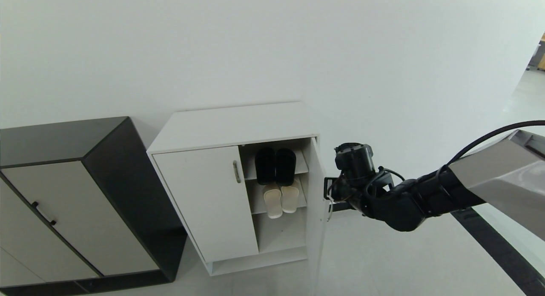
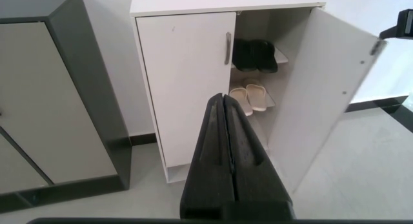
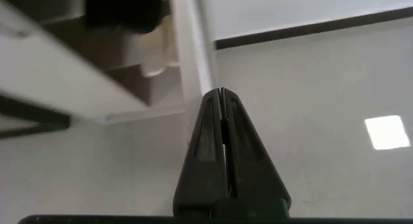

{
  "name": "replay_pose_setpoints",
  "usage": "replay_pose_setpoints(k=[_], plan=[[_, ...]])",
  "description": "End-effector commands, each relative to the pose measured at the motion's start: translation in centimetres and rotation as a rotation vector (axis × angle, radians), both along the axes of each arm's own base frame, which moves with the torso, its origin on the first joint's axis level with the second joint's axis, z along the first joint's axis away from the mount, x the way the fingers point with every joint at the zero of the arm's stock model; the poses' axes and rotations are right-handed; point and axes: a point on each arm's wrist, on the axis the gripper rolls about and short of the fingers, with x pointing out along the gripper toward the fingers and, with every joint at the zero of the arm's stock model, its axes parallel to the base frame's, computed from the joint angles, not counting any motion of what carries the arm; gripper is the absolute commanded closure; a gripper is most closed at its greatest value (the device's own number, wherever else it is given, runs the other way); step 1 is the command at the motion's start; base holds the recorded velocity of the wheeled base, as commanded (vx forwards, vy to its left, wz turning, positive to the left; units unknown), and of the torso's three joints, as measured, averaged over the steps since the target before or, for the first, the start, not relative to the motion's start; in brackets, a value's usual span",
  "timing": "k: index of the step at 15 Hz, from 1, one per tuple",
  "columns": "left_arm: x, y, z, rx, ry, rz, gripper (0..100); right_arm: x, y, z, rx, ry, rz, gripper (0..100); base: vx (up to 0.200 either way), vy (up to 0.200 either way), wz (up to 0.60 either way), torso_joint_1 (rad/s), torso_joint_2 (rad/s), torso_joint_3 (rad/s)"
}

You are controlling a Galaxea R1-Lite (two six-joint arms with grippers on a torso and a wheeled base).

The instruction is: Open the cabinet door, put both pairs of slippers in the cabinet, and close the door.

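The white cabinet (image 1: 230, 125) stands against the wall with its right door (image 1: 317, 211) swung open. Black slippers (image 1: 275, 166) lie on the top shelf and cream slippers (image 1: 281, 198) on the shelf below. My right gripper (image 1: 328, 193) is shut on nothing, at the outer side of the open door, near its free edge. In the right wrist view its shut tips (image 3: 221, 93) lie beside the door edge (image 3: 193, 56); I cannot tell if they touch. My left gripper (image 2: 224, 100) is shut and empty, held back in front of the cabinet, facing the closed left door (image 2: 187, 82).
A dark cabinet (image 1: 64, 193) with light doors stands close to the white one on its left. The closed left door has a vertical handle (image 1: 236, 171). A dark baseboard strip (image 1: 494, 240) runs along the floor at the right. Bare floor lies in front.
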Motion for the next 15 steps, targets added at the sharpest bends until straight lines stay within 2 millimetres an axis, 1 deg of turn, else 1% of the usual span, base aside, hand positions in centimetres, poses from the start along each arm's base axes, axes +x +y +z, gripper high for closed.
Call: replay_pose_setpoints(k=[1,2,3,5,7,12,15], plan=[[0.0,0.0,0.0,0.0,0.0,0.0,100,-2.0,1.0,1.2,0.014,-0.012,0.05,100,0.0,0.0,0.0,0.0,0.0,0.0],[0.0,0.0,0.0,0.0,0.0,0.0,100,-2.9,1.2,1.1,0.009,-0.009,0.069,100,0.0,0.0,0.0,0.0,0.0,0.0],[0.0,0.0,0.0,0.0,0.0,0.0,100,-3.2,1.1,1.0,0.015,-0.017,0.086,100,0.0,0.0,0.0,0.0,0.0,0.0],[0.0,0.0,0.0,0.0,0.0,0.0,100,-3.7,0.8,0.3,-0.034,-0.043,0.126,100,0.0,0.0,0.0,0.0,0.0,0.0],[0.0,0.0,0.0,0.0,0.001,0.0,100,-3.9,0.7,-0.3,-0.043,-0.065,0.137,100,0.0,0.0,0.0,0.0,0.0,0.0],[0.0,0.0,0.0,0.0,0.0,0.0,100,-4.6,1.5,-0.7,-0.049,-0.069,0.168,100,0.0,0.0,0.0,0.0,0.0,0.0],[0.0,0.0,0.0,0.0,0.0,0.0,100,-5.0,1.7,-1.1,-0.06,-0.062,0.181,100,0.0,0.0,0.6,0.001,0.0,0.002]])
